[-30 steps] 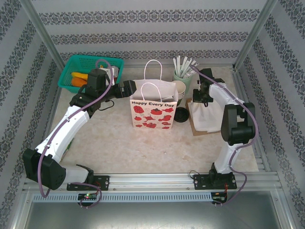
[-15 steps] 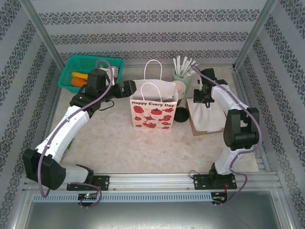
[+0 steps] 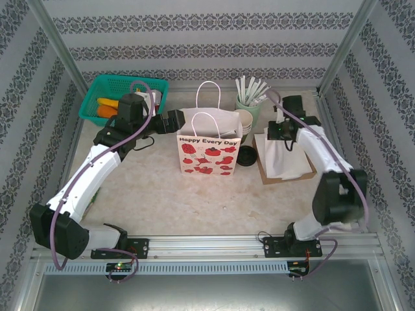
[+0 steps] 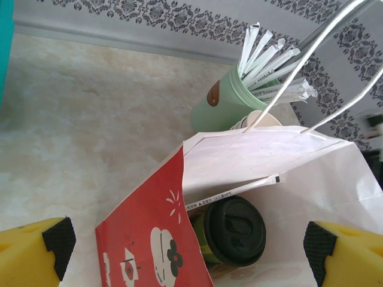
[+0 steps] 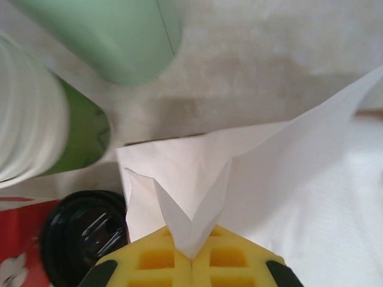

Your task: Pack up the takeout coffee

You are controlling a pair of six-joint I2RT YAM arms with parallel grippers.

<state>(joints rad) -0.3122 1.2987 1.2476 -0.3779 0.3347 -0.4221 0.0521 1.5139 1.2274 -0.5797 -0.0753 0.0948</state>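
The takeout coffee (image 4: 236, 230), a dark green cup with a black lid, stands inside the white and red paper bag (image 3: 209, 146), with a wrapped white stick (image 4: 233, 191) lying beside it. My left gripper (image 4: 190, 254) hangs open above the bag's mouth, its yellow fingers (image 4: 36, 251) wide on either side; from above it sits at the bag's upper left corner (image 3: 175, 121). My right gripper (image 5: 191, 258) is shut on a pinched fold of a white napkin (image 5: 197, 191), right of the bag (image 3: 283, 133).
A pale green holder of white sticks (image 3: 249, 103) and a stack of cream cups (image 3: 245, 120) stand behind the bag's right side. Black lids (image 3: 246, 155) lie beside the bag. The napkin pile rests on a brown sheet (image 3: 262, 170). A teal basket (image 3: 123, 97) sits back left.
The right arm's elbow has swung out to the right and its gripper has risen, still pinching the napkin. The left arm has not moved.
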